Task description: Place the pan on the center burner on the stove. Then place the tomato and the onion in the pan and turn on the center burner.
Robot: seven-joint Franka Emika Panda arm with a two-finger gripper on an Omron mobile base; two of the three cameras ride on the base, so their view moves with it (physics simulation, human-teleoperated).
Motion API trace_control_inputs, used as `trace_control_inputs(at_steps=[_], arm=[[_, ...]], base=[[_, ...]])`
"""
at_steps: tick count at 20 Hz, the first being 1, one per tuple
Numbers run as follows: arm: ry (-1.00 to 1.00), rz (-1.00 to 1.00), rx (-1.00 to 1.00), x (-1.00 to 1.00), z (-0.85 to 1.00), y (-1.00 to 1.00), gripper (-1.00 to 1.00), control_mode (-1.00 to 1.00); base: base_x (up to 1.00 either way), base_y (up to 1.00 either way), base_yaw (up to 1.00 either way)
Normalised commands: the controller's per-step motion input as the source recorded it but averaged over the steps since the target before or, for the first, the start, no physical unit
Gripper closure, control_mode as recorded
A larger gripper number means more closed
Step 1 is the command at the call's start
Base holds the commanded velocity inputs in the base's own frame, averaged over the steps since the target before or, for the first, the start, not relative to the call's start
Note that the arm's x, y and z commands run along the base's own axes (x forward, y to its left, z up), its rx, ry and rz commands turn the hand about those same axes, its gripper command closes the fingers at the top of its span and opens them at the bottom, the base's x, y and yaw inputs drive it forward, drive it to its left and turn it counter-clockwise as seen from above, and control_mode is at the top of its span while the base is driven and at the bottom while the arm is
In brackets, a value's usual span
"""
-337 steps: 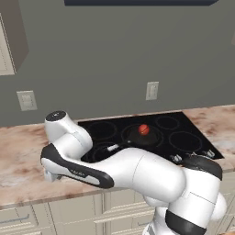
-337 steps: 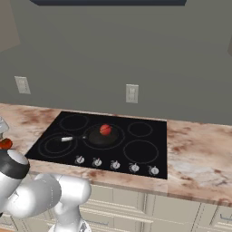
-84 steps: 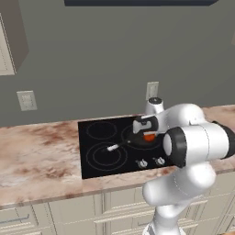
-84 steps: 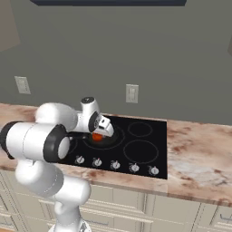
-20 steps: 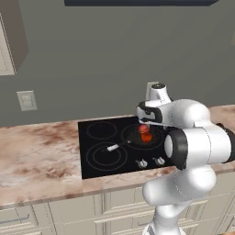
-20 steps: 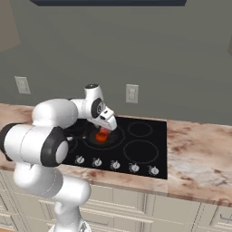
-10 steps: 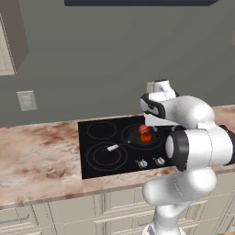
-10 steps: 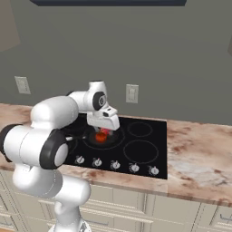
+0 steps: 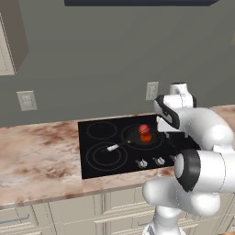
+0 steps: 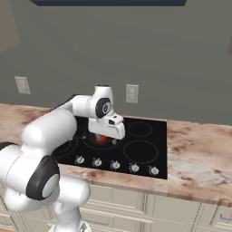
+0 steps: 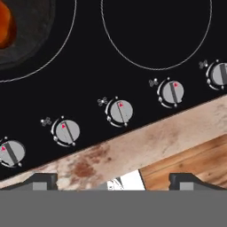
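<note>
The two-finger gripper (image 11: pixel 114 181) is held released, jaws fully spread, above the front edge of the flat black glass stove (image 11: pixel 146 35). Just ahead of it, 5 small silver knobs are counted in 1 row. The third knob (image 11: pixel 120 111) lies centred between the jaws, its bar pointing away. Farther ahead, left in the hand view, the small round black frying pan (image 11: pixel 33 26) is seated on the center burner. It holds 1 orange-red tomato (image 9: pixel 146 137) and 1 pinkish-red onion (image 9: pixel 143 128).

Glossy white arm (image 9: pixel 202 126) of rounded, bulging shells, joined by dark grey rings at the joints. Round cap with a small dark centre on the joint beside the wrist (image 10: pixel 107 108). Boxy white hand (image 10: pixel 108 127) with a flat underside. Two small dark fingertips (image 11: pixel 40 181), blocky and angular.
</note>
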Motion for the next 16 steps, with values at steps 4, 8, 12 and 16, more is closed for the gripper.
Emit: trace_control_inputs(at_steps=[4,8,12,16], arm=[[0.0,0.02,0.07,-0.4,0.0,-0.06,-1.0,-1.0],[0.0,0.03,0.07,-0.07,0.0,0.0,-1.0,-1.0],[0.0,0.05,0.1,0.0,0.0,0.0,-1.0,-1.0],[0.0,0.06,0.09,0.0,0.0,0.0,-1.0,-1.0]], base=[[0.0,0.0,0.0],[0.0,0.0,0.0],[0.0,0.0,0.0],[0.0,0.0,0.0]])
